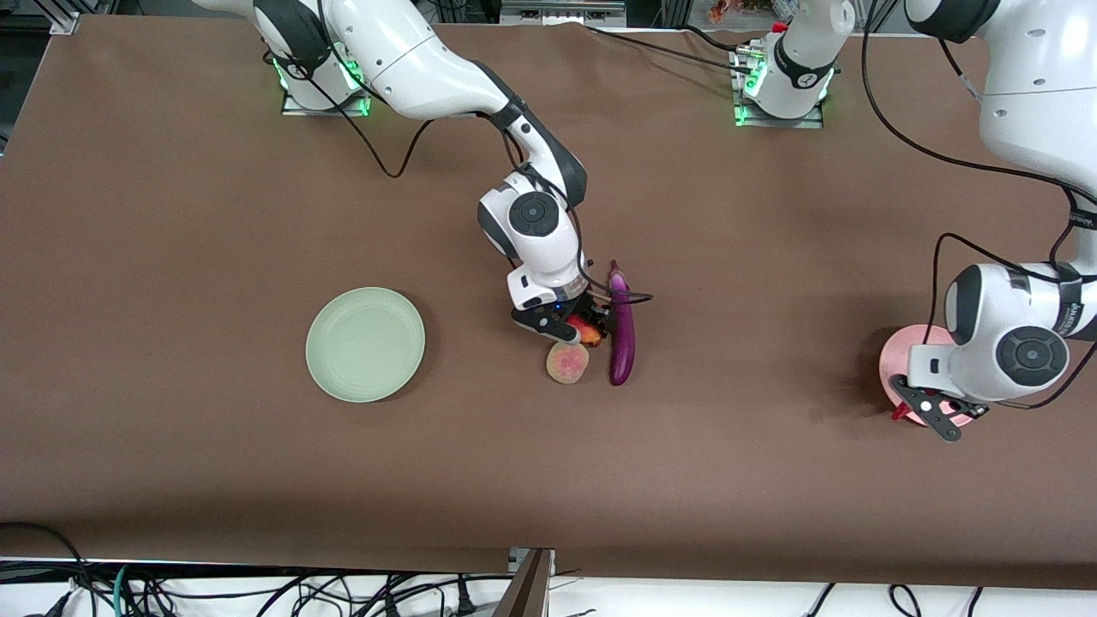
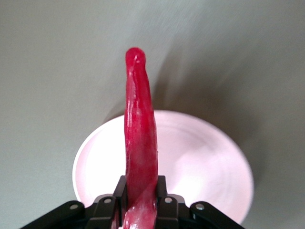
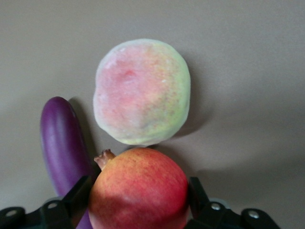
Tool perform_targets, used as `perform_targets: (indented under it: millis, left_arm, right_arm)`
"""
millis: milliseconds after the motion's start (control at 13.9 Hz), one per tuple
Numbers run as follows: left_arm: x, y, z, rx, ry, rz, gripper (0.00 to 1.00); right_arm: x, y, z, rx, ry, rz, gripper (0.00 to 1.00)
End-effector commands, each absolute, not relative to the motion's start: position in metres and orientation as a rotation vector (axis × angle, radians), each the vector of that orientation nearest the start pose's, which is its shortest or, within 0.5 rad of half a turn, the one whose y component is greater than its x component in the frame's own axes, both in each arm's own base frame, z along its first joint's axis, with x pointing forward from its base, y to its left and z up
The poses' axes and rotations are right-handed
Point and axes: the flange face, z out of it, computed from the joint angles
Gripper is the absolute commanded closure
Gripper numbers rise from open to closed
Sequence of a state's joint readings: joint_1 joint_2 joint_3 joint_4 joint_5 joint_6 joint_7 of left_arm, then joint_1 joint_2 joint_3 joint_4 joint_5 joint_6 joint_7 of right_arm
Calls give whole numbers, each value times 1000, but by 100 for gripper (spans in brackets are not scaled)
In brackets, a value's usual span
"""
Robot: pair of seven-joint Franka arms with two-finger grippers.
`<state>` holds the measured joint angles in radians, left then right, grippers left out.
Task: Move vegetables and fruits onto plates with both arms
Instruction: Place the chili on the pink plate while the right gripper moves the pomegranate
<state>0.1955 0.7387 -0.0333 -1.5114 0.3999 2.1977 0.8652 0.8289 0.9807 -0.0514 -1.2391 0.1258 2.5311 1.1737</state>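
My right gripper (image 1: 576, 330) is down at the table's middle, shut on the round red pomegranate (image 1: 586, 331), with one finger on each side of it in the right wrist view (image 3: 138, 188). The pale yellow-green, pink-blushed fruit (image 1: 567, 362) lies just nearer the front camera and also shows in the right wrist view (image 3: 141, 91). The purple eggplant (image 1: 621, 330) lies right beside them toward the left arm's end. My left gripper (image 1: 917, 410) is shut on the red chili pepper (image 2: 139, 138) and holds it over the pink plate (image 2: 205, 162).
The pale green plate (image 1: 365, 344) sits bare toward the right arm's end of the table. The pink plate (image 1: 896, 356) is partly covered by the left wrist. The brown tabletop (image 1: 171, 257) stretches wide around both plates.
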Motion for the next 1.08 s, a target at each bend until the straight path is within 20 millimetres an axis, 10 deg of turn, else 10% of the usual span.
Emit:
perform_targets:
  millis: [0, 144, 216, 649, 1010]
  left_arm:
    - [701, 152, 226, -2574, 1307, 253, 88]
    - [701, 155, 230, -2584, 1284, 243, 67]
    - [702, 157, 233, -2588, 1277, 236, 1]
    - [708, 117, 284, -2636, 1303, 142, 0]
    - [704, 5, 323, -2693, 1388, 157, 0]
  right_arm:
    - [556, 555, 209, -2766, 648, -230, 79]
    - [565, 548, 227, -2771, 657, -227, 79]
    - [571, 540, 247, -2786, 655, -217, 79]
    - [609, 447, 312, -2976, 484, -51, 79]
    - [654, 323, 316, -3078, 200, 102, 74]
